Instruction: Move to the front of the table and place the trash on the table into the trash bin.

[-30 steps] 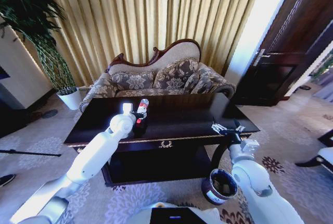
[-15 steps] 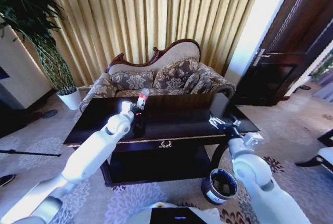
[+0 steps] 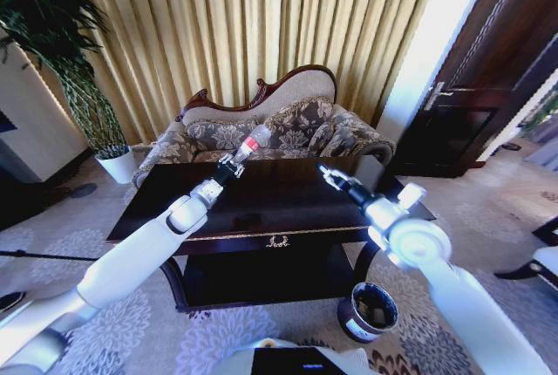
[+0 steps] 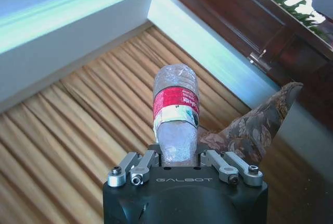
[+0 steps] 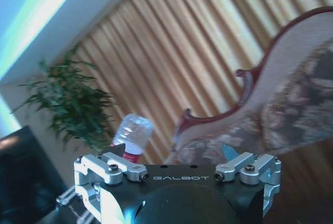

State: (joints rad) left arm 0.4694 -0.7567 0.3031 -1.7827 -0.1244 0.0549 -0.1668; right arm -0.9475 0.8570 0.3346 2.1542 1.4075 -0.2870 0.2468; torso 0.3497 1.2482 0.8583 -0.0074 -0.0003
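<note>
Open floor around trash bin (image 3: 367,311), table (image 3: 288,201) edge overhanging beside it

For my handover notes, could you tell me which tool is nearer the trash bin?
Right. The right tool hangs above the table's right side, beyond the trash bin; the left tool holds the bottle farther left.

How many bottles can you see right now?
1. The bottle is held up in the left gripper, lifted above the far side of the table. Other trash could be hidden behind the arms.
</note>
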